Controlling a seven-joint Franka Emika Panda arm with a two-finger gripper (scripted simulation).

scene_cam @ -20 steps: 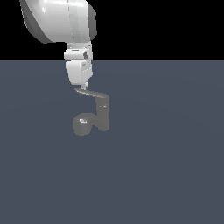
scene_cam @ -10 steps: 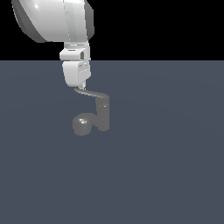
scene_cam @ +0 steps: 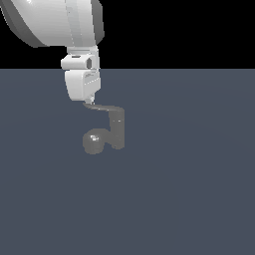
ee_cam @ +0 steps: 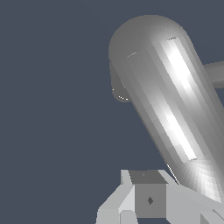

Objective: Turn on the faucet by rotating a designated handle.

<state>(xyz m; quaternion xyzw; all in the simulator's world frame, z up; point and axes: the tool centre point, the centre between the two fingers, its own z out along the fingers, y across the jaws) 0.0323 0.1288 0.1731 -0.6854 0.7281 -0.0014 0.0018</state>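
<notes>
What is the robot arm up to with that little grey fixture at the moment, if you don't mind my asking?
The single white arm has its gripper at the pointed tip of the handle, the thin lever joined to the top of the small grey faucet. The faucet stands on a plain dark floor, its rounded spout pointing toward the exterior view's left. The aim is to rotate that lever to turn the faucet on. Whether the fingers are closed on the lever or just pressing against it cannot be told from either view.
</notes>
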